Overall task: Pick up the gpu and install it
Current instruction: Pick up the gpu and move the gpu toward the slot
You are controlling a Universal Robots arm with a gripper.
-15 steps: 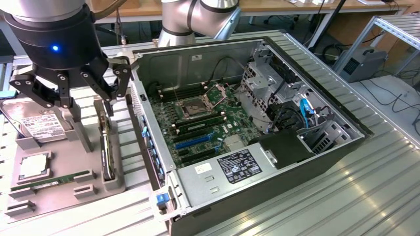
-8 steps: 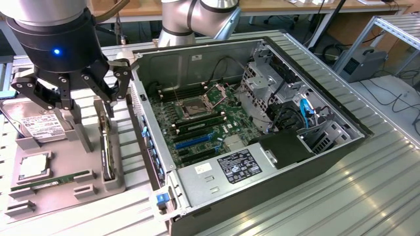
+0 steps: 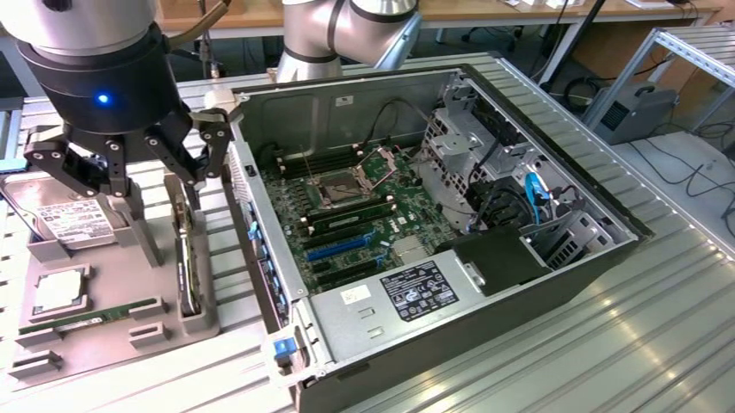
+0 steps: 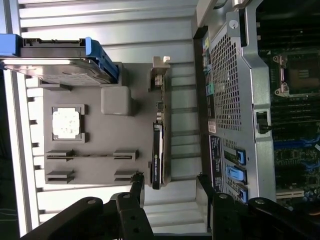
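Claw is spread wide and empty, poised above the gpu, which stands on edge in the tray beside the case. Card is judged light, stiff and fragile: grip both flat faces mid-length, clear of the bracket.
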